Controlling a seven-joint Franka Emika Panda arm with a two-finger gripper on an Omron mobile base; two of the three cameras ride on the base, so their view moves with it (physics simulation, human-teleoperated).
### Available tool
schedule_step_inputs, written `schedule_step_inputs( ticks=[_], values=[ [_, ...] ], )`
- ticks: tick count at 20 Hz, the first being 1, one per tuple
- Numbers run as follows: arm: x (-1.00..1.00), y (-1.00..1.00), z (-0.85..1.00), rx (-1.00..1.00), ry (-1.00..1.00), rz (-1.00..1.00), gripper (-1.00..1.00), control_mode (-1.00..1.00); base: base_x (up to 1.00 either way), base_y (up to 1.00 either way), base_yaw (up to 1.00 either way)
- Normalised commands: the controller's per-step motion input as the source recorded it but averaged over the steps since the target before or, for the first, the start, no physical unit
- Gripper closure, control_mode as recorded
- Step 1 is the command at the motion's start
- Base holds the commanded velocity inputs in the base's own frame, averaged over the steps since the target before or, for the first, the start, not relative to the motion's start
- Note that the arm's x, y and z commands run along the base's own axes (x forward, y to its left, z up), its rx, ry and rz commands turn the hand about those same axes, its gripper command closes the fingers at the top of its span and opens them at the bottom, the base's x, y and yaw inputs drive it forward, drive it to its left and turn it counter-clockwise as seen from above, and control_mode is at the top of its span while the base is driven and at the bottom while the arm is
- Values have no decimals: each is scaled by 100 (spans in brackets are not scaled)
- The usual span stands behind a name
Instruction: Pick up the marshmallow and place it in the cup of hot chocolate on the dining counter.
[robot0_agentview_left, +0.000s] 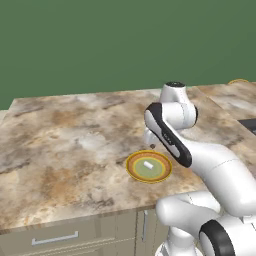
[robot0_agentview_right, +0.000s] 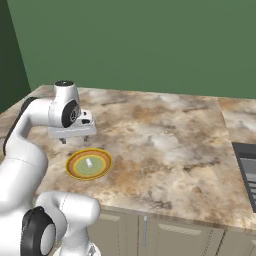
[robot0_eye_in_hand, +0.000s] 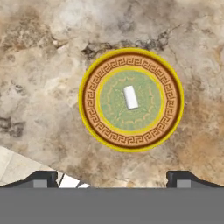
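Gripper (robot0_agentview_right: 76, 137) hangs above the counter (robot0_agentview_left: 60, 145), jaws spread wide, nothing held. In the hand view its two dark tips (robot0_eye_in_hand: 42, 178) sit well apart at the bottom, and the plate (robot0_eye_in_hand: 89, 100) lies ahead of them rather than between them.

Marshmallow (robot0_eye_in_hand: 131, 97) lies on its side at the middle of the plate's green centre, long axis roughly crosswise to the line between the tips, a bit tilted. The left base view shows the same: marshmallow (robot0_agentview_left: 148, 164) on the plate (robot0_agentview_left: 132, 167) near the counter's front edge.

I can't pick out the cup in any of these views; it may be behind the arm, but I can't tell.

Risks, as I judge them:
- Target is tiny and round, so an off-centre close could roll or squirt it out.
- Gripper isn't over it yet; a descent from here probably lands on the rim or the counter.
- Going too low jams the tips into the plate and shoves it toward the edge.
- With the cup unlocated, the carry has no clear goal.
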Motion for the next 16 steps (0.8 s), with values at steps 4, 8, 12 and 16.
schedule_step_inputs(
  ticks=[4,8,12,16],
  values=[
    [23,0,-58,0,0,0,-100,-100,0,0,0],
    [33,0,-53,0,0,0,-100,-100,0,0,0],
    [36,0,-46,-1,4,0,-100,-100,0,0,0],
    [34,0,-35,-1,8,0,-100,-100,0,0,0]
  ],
)
